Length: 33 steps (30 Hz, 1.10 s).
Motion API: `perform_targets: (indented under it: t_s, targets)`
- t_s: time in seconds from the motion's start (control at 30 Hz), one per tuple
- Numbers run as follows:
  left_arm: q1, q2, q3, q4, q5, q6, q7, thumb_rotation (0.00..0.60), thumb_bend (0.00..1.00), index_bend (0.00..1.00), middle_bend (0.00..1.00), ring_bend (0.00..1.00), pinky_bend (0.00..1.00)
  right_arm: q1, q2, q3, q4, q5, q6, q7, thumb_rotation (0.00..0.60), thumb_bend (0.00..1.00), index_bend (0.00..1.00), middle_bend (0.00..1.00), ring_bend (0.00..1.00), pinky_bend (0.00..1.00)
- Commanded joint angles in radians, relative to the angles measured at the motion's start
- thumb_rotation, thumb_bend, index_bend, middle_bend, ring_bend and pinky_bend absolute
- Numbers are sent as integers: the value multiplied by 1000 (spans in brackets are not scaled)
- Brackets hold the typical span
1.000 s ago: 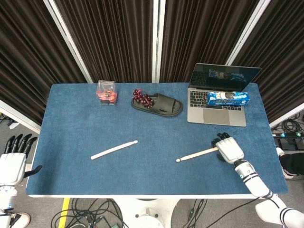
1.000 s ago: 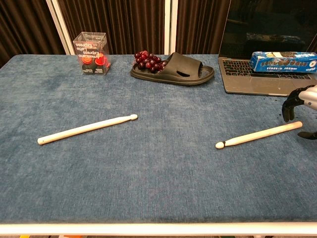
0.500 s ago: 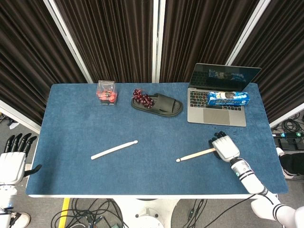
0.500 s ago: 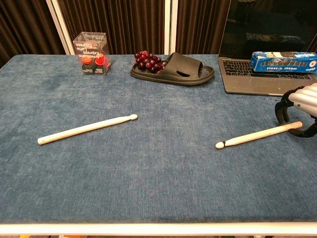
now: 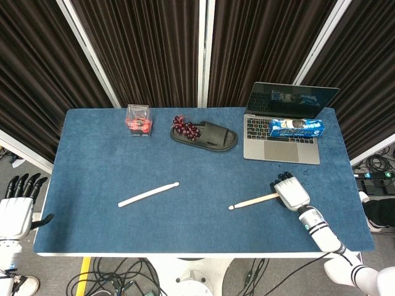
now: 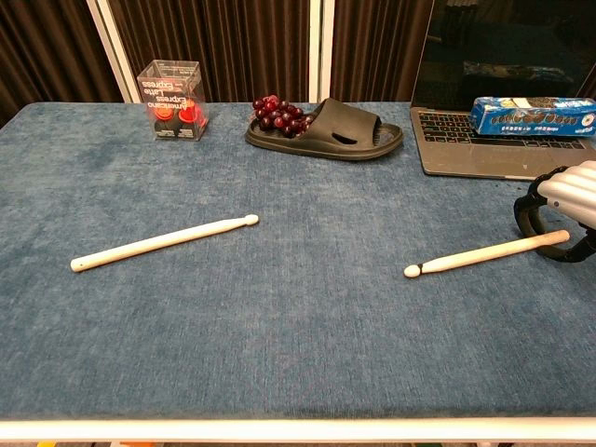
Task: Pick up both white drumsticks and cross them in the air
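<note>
One white drumstick (image 5: pixel 148 194) lies on the blue table left of centre, seen again in the chest view (image 6: pixel 163 242). The other drumstick (image 5: pixel 253 201) lies at the right, tip pointing left (image 6: pixel 484 253). My right hand (image 5: pixel 291 192) hangs over its butt end. In the chest view this hand (image 6: pixel 563 200) arches its dark fingers behind the stick and its thumb in front, with gaps showing; the stick still rests on the cloth. My left hand (image 5: pixel 15 209) hovers off the table's left edge, fingers spread, holding nothing.
A laptop (image 5: pixel 284 132) with a blue cookie pack (image 5: pixel 296 127) on its keyboard stands just behind my right hand. A black slipper (image 5: pixel 207 135) with grapes (image 5: pixel 184 126) and a clear box (image 5: pixel 138 120) sit along the back.
My right hand has slid left and down over the right drumstick's butt end, its fingers curling around it. The left hand and left drumstick have not moved.
</note>
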Motion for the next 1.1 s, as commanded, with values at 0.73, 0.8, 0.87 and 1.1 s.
perform_targets:
  t_s: [0.73,0.8,0.87,1.1]
  targets:
    - [-89,-9,-9,22,83,-67,-113,600,61,205,91,27,86,-21,82,22,-115,37,57,58,600,760,596,582,330,302]
    - [-111,-15,-17,17,91,-83,-116,600,66,231,101,70,140,-25,115,35,-154,45,76,82,600,769,596,582,330,305]
    - [-142,-29,-29,12,95,-108,-119,600,93,278,152,152,213,-30,158,55,-204,56,100,104,600,776,596,582,331,307]
    - [-274,-74,-64,-49,4,-328,-56,600,222,413,355,458,612,-45,287,124,-342,98,170,145,600,788,596,580,334,311]
